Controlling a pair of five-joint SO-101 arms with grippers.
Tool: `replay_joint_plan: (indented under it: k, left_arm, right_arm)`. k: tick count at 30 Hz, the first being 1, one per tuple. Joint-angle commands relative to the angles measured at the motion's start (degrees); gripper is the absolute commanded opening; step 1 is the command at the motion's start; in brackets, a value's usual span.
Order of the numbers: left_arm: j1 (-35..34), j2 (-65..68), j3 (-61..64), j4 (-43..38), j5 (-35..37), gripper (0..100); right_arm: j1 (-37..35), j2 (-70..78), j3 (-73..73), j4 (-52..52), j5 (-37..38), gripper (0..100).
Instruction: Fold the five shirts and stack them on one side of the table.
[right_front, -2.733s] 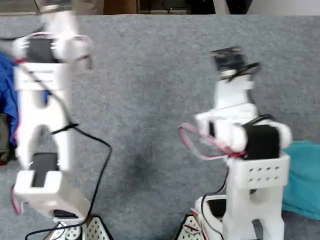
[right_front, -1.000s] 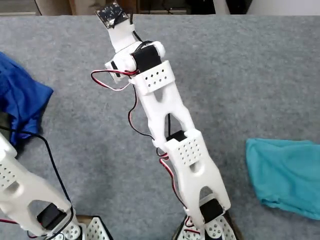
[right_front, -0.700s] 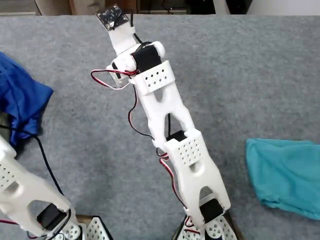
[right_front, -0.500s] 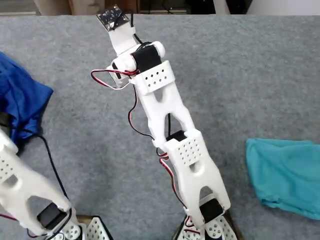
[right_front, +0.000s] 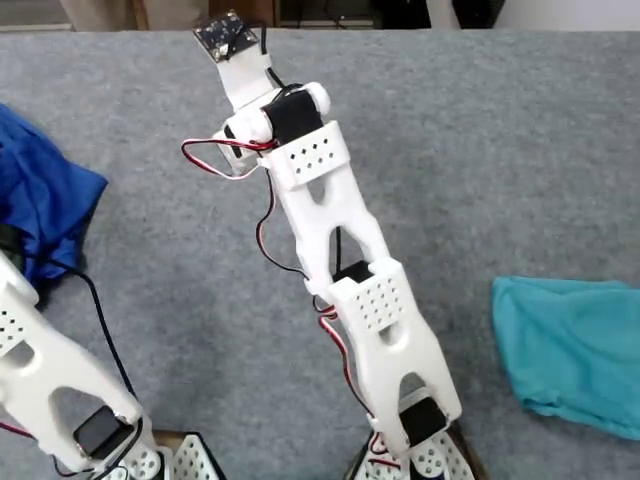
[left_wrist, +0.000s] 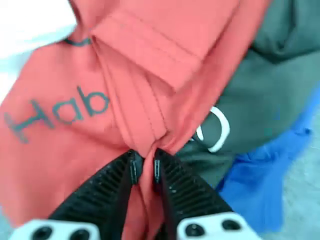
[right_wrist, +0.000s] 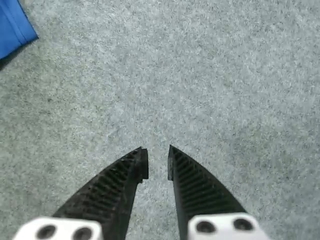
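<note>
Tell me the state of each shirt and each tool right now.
Left tool: shut on red shirt.
Right tool: slightly open, empty.
Red shirt: crumpled, pinched by a fold.
Dark shirt: crumpled.
Blue shirt: crumpled.
Teal shirt: rumpled, lying apart.

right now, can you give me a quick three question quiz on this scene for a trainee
1. True or false: the left pincer is shut on a fold of the red shirt.
2. What lies beneath the right pincer? A) a teal shirt B) the bare grey table C) a red shirt
3. What colour is the lone shirt on the right arm side of the table?
Key: 1 true; 2 B; 3 teal.
</note>
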Motion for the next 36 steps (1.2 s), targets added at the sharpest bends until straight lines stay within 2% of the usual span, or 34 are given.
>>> replay_joint_plan:
  k: [1, 4, 8, 14, 19, 24, 28, 31, 33, 36]
  left_arm:
    - [1.41, -3.74, -18.90, 9.67, -0.44, 2]
    - [1.85, -5.41, -28.04, 12.84, -1.58, 2]
    - [1.58, -12.97, -25.76, 12.75, -1.58, 2]
    - [1.14, -23.69, -19.25, 12.84, -2.90, 2]
    - [6.95, -38.99, -4.75, 12.92, -2.73, 2]
    - [18.99, -60.35, 22.07, 12.75, -2.73, 2]
    - [36.31, -75.47, 41.93, 12.13, -1.93, 2]
    - [50.64, -82.51, 55.91, 6.51, 0.70, 2]
    - [57.23, -85.76, 64.26, 1.05, 1.58, 2]
    - [59.96, -89.80, 76.66, -7.03, 1.14, 2]
  right_arm:
    - [-0.13, -0.57, -3.30, 0.35, 0.70, 9.2]
    - [-0.13, -0.57, -3.30, 1.85, 0.53, 9.2]
    - [1.10, -0.57, -3.30, 2.29, 0.35, 9.2]
    - [4.00, -0.66, -3.30, 2.29, 0.35, 9.2]
    - [7.25, -0.66, -3.30, 2.29, 0.35, 9.2]
    - [12.09, -3.56, -3.21, 2.37, 0.35, 9.2]
    - [17.54, -8.22, -3.21, 2.37, 0.62, 9.2]
    - [22.20, -11.21, -2.86, 2.37, 0.62, 9.2]
    - [25.19, -12.53, -2.77, 2.37, 0.62, 9.2]
    - [29.05, -13.58, -2.77, 2.37, 0.70, 9.2]
